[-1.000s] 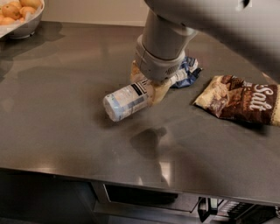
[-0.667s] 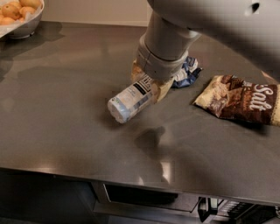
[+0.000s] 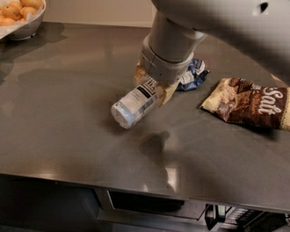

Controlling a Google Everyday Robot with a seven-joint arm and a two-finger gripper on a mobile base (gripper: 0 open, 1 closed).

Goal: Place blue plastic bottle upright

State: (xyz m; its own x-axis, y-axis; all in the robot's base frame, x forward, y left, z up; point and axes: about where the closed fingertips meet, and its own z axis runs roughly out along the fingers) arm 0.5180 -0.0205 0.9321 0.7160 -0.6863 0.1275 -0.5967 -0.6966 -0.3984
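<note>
Claw (image 3: 153, 87) grips the tilted blue plastic bottle (image 3: 130, 105) above counter (image 3: 68, 118).

A dark grey, brushed-metal tabletop (image 3: 63, 118) fills most of the view, its sheen throwing soft reflections and a pale patch of glare (image 3: 172, 175) near the front edge. Behind it runs a strip of plain cream wall (image 3: 99, 11). Below the front edge lies a shadowed recess with a steel-framed dark opening (image 3: 147, 203). The tool (image 3: 152, 90) hangs over the tabletop's middle, clamped on the blue plastic bottle (image 3: 133, 103).
</note>
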